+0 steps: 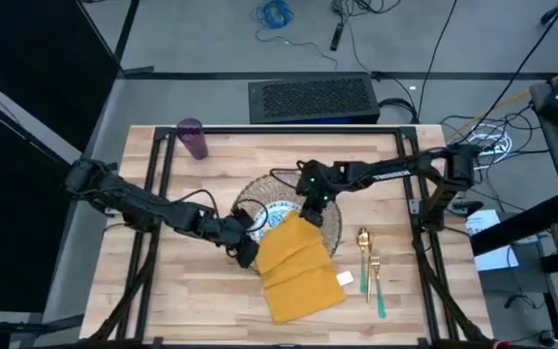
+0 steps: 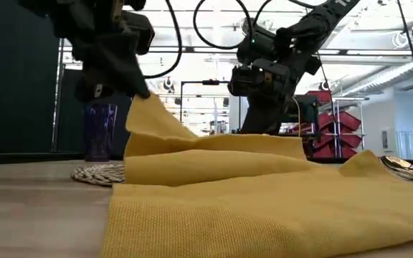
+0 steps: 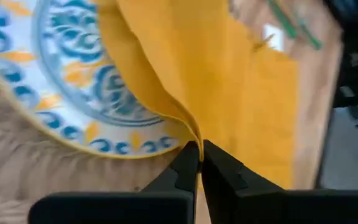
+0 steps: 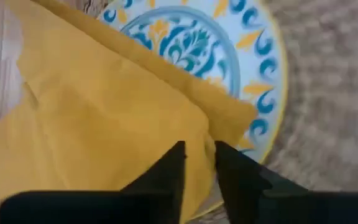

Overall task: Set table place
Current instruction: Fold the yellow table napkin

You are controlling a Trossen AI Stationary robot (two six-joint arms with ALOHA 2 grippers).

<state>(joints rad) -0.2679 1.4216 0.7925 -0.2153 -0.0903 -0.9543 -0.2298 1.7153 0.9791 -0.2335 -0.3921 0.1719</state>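
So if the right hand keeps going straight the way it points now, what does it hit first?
Most likely the yellow napkin: the right hand hovers just above its fold, which lies over the patterned plate on the woven mat. Depth is unclear.

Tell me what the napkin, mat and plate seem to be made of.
Napkin: mustard-yellow woven cloth, matte; the weave shows in the low view and it folds softly where the left gripper pinches its corner.
Mat: probably straw or similar fibre, with braided coils at its edge.
Plate: likely glazed ceramic, smooth white with teal and yellow pattern; the look leaves this open.
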